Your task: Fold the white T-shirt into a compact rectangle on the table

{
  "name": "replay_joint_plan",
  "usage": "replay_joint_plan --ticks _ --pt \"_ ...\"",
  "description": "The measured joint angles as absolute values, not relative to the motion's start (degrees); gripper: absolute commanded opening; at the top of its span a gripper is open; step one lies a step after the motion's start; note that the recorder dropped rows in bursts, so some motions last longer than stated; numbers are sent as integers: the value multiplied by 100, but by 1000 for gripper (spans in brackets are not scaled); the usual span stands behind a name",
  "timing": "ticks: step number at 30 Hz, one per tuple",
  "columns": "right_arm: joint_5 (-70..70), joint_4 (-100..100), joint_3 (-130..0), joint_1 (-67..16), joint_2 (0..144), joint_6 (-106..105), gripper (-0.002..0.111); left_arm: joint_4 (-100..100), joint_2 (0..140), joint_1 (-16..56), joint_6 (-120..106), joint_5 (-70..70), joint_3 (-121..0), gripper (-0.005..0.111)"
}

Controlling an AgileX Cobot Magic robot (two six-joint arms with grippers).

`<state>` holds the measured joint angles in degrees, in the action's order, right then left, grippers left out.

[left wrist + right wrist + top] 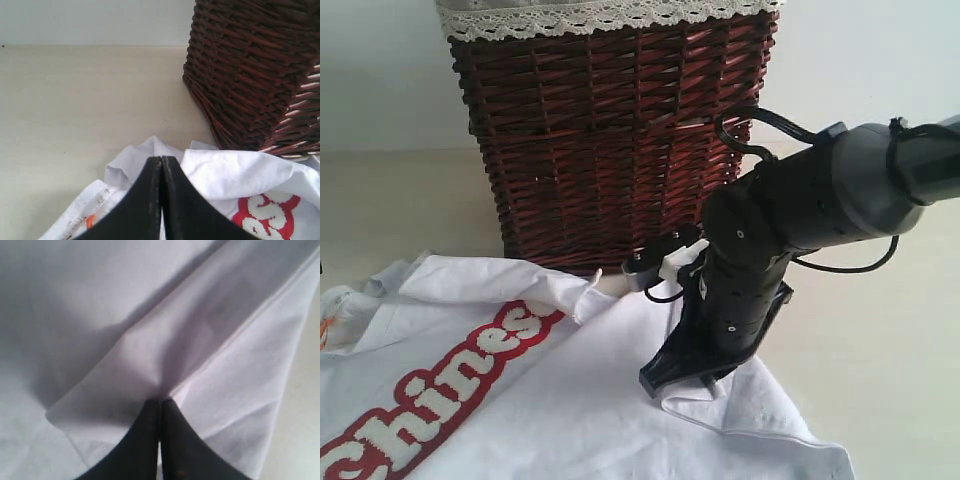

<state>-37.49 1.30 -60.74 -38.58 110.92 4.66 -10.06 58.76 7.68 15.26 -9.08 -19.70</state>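
Across the frame's lower left, we see the crumpled white cotton T-shirt [570, 400] on the pale beige table [885, 370], right gripper [656, 384] pinching its fold, left gripper [161, 161] closed, dark wicker basket [600, 130] behind.

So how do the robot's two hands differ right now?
The right hand pinches a fold of the white T-shirt, creases gathering at its tips; the left hand is shut, and holds no cloth. The right hand sits on plain cloth; the left hand faces a crumpled part beside the red lettering. Both have black fingers pressed together.
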Motion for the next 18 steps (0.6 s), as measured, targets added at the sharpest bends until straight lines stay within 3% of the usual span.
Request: replay_joint_plan --ticks 6,14,18 --pt "-4401 833 -6109 -3858 10703 716 0 -1006 5876 768 1526 -908 -1970 0" --pt "-6515 3601 -6470 -3858 10038 1911 0 -1006 5876 768 1526 -908 -1970 0" --pt "-6904 4882 -6470 -3825 10030 2179 1 -1006 5876 768 1526 -908 -1970 0"
